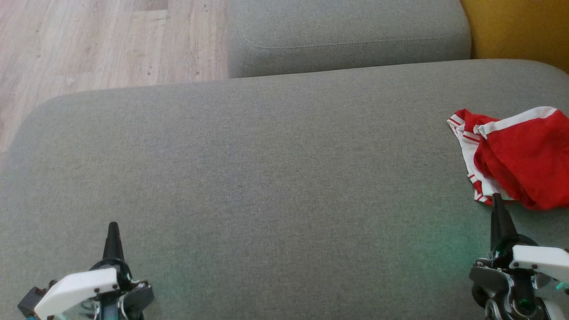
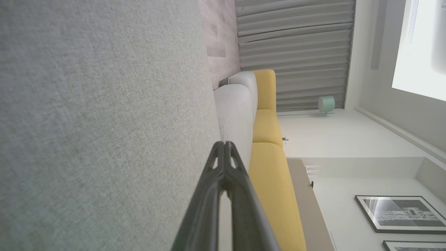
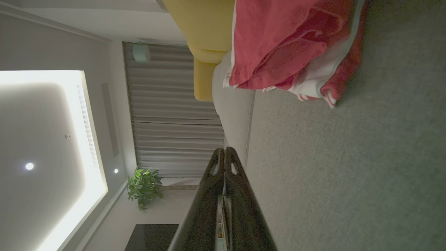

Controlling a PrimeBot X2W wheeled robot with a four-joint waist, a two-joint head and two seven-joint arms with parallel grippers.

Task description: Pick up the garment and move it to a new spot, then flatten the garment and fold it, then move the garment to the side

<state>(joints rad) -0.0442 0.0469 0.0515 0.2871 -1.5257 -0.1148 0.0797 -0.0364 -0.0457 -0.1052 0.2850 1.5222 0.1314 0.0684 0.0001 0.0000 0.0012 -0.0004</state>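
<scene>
A crumpled red garment (image 1: 520,155) with white striped trim lies at the right edge of the grey cushion (image 1: 266,178), partly cut off by the head view's border. The right wrist view shows the garment (image 3: 289,45) bunched up ahead of the fingers. My right gripper (image 1: 497,200) is shut and empty, its tip just below the garment's near hem; whether it touches the cloth is unclear. My left gripper (image 1: 113,227) is shut and empty at the lower left, far from the garment, above bare cushion. In the wrist views the left gripper (image 2: 224,143) and the right gripper (image 3: 224,150) both have their tips pressed together.
A second grey cushion (image 1: 346,35) stands behind the seat. Yellow upholstery (image 1: 520,26) lies at the back right, and wooden floor (image 1: 102,40) at the back left. Grey curtains (image 2: 296,52) and a potted plant (image 3: 144,186) stand in the room beyond.
</scene>
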